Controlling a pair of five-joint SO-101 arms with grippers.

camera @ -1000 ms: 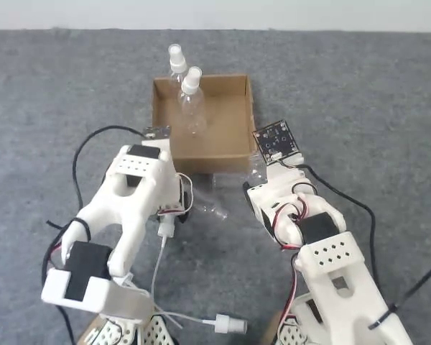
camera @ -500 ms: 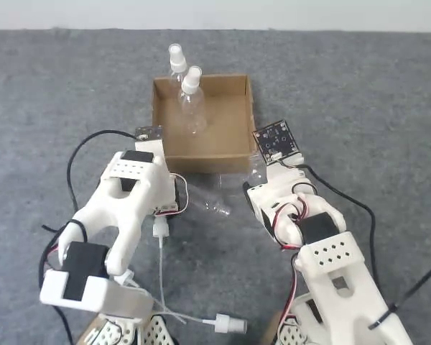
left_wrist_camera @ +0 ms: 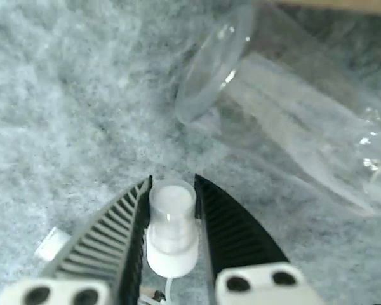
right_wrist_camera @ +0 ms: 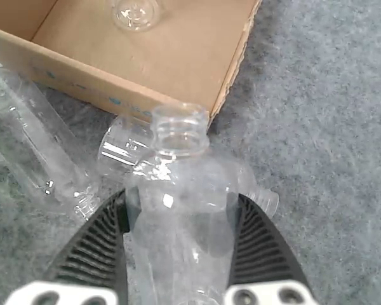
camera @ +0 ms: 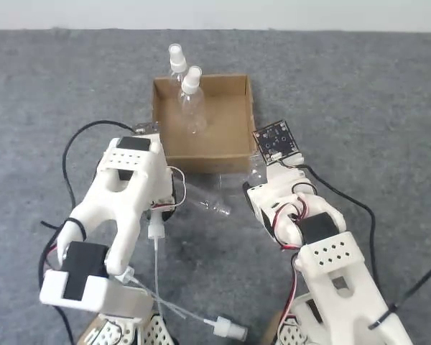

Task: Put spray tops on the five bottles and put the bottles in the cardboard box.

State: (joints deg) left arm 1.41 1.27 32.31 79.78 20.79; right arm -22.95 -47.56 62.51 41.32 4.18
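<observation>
Roughly two of five done. One capped bottle (camera: 192,100) stands in the cardboard box (camera: 201,154), upper centre. A second capped bottle (camera: 177,61) is at its far rim; can't tell if it's inside. Left end effector (left_wrist_camera: 173,184) is clamped on a spray top (left_wrist_camera: 171,229). Right end effector (right_wrist_camera: 181,200) is closed round an uncapped bottle (right_wrist_camera: 178,133), mid-frame. More bare bottles (camera: 214,206) lie on the surface (camera: 388,108) below the box. A spare top (camera: 226,328) is at bottom centre.

Five clear plastic bottles (camera: 192,108), two loose white spray tops (camera: 226,328) and one brown cardboard box (camera: 194,162) are showing.
</observation>
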